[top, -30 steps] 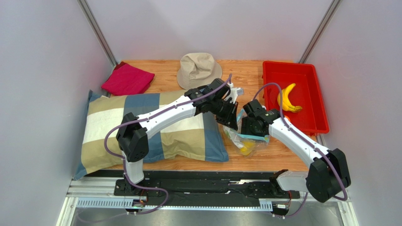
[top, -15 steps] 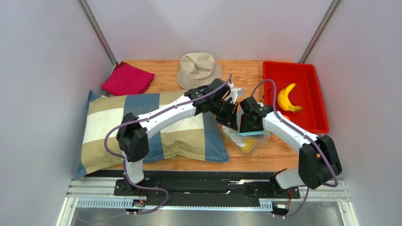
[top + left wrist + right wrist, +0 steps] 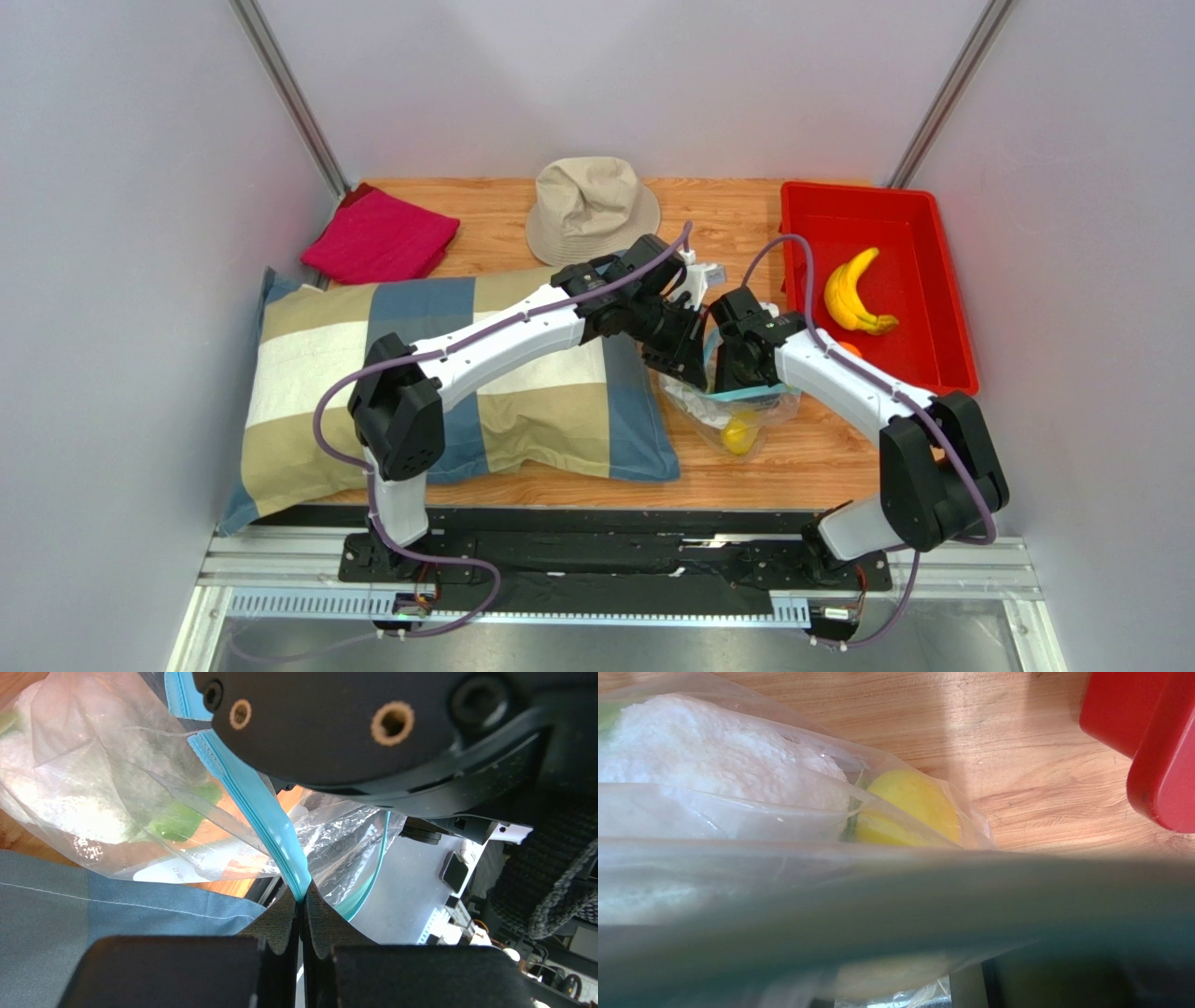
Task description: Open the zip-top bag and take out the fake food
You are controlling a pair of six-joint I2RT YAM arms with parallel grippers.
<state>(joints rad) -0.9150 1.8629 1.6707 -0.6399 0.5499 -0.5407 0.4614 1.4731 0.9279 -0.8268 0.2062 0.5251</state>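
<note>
Since the earlier frame the right arm has folded inward, bringing the right gripper (image 3: 727, 375) lower down inside the zip-top bag (image 3: 732, 423), which lies just left of the red tray (image 3: 919, 231). The left gripper (image 3: 300, 906) is pinched tight on the light blue zip strip (image 3: 256, 801). Whether the right gripper holds anything cannot be told. The strip runs between the two grippers, about equally near to each. Crinkly clear film shows a smooth yellow oval fruit (image 3: 913, 801) and a knobbly white cauliflower (image 3: 717, 749). A banana (image 3: 850, 294) lies in the tray.

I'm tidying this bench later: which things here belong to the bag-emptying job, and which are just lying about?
Job: zip-top bag, pinched by the left hand; yellow fruit and cauliflower inside it; banana in the red tray.
Lying about: hat; pink cloth; checked pillow.
</note>
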